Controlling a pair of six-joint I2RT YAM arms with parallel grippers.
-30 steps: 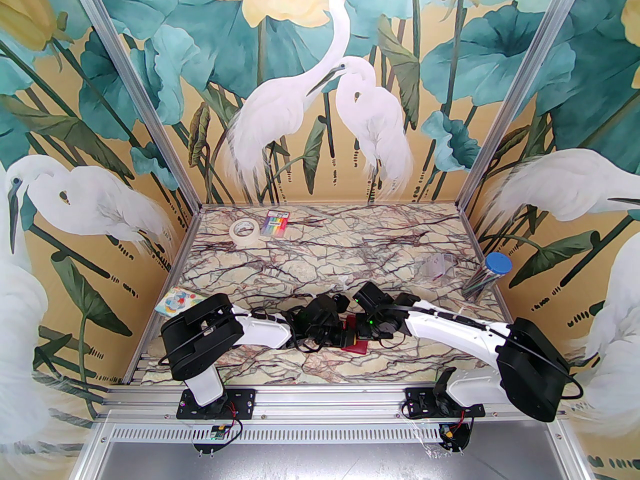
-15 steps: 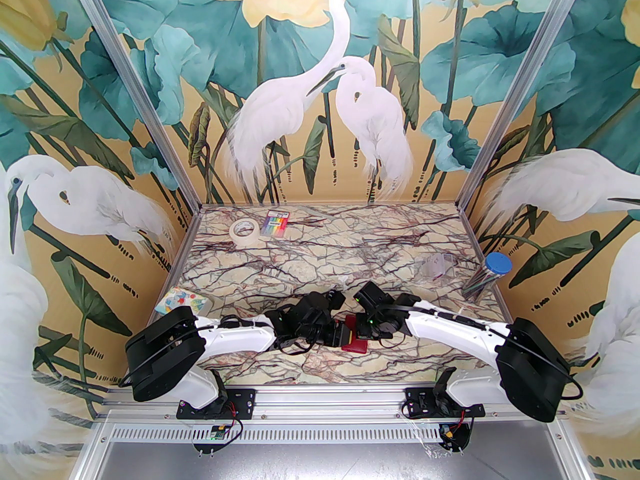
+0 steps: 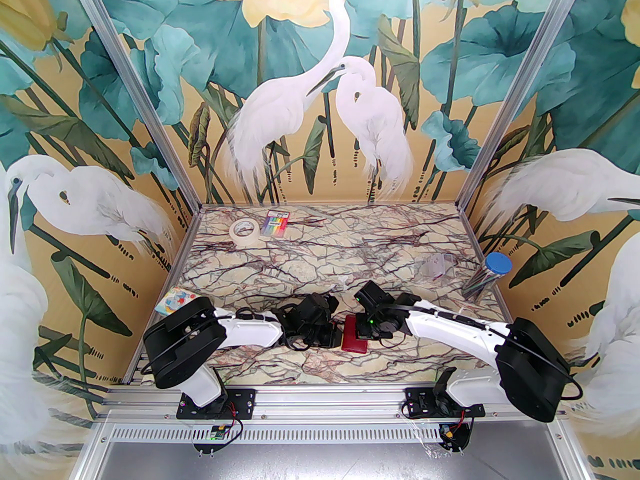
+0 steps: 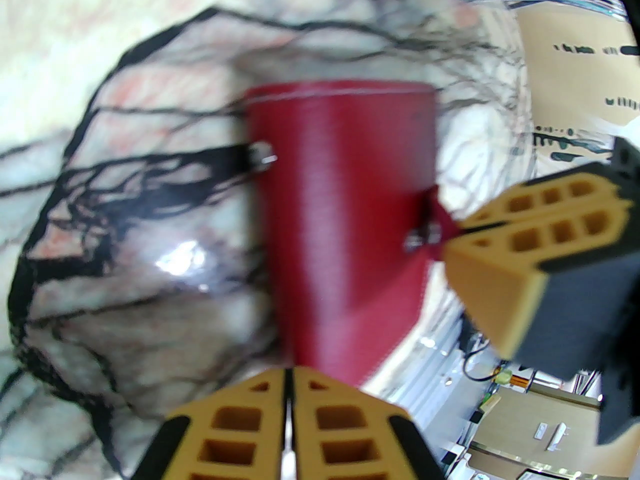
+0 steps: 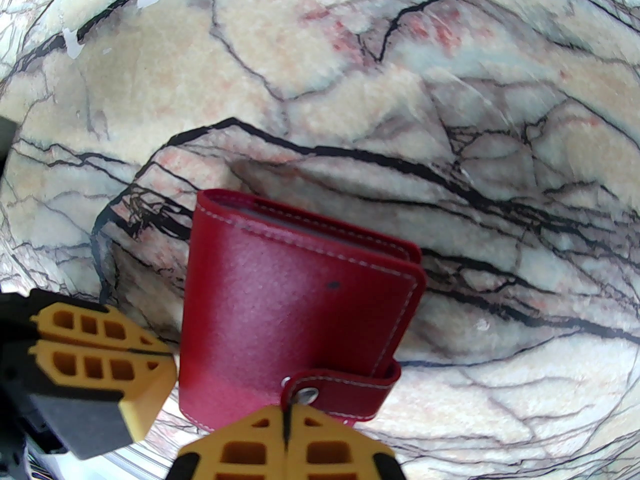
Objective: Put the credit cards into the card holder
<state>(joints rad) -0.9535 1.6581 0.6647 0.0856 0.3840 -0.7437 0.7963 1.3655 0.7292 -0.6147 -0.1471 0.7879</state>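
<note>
At the near edge of the bench point(image 3: 325, 263), the two arms fold inward from their bases and meet near the middle. The left arm point(image 3: 250, 330) keeps its black elbow housing low and out to the left, and its white forearm runs almost level to the right. The right arm point(image 3: 450, 325) mirrors it, with the elbow far to the right and the forearm slanting left and a little away.

Between the wrists lies the card holder point(image 3: 355, 345), folded shut and flat on the marble. The left end effector point(image 4: 289, 383) is clenched, its yellow pads pressed together along a thin seam, with the tips at the holder's left edge. The right end effector point(image 5: 286, 413) is also clenched and points down at the snap tab point(image 5: 345, 388), its tips right beside the metal stud. In the blurred left wrist view the red tab seems to run up to those tips, but I cannot tell whether they pinch it or only touch it.

Farther back, a colourful patterned packet point(image 3: 177, 300) sits by the left wall. A small clear plastic case point(image 3: 435, 268) and a blue-lidded tube point(image 3: 487, 273) lie by the right wall. Near the back wall on the left, a roll of tape point(image 3: 245, 230) rests just beside a rainbow-striped packet point(image 3: 277, 224) — both well apart from the arms.
</note>
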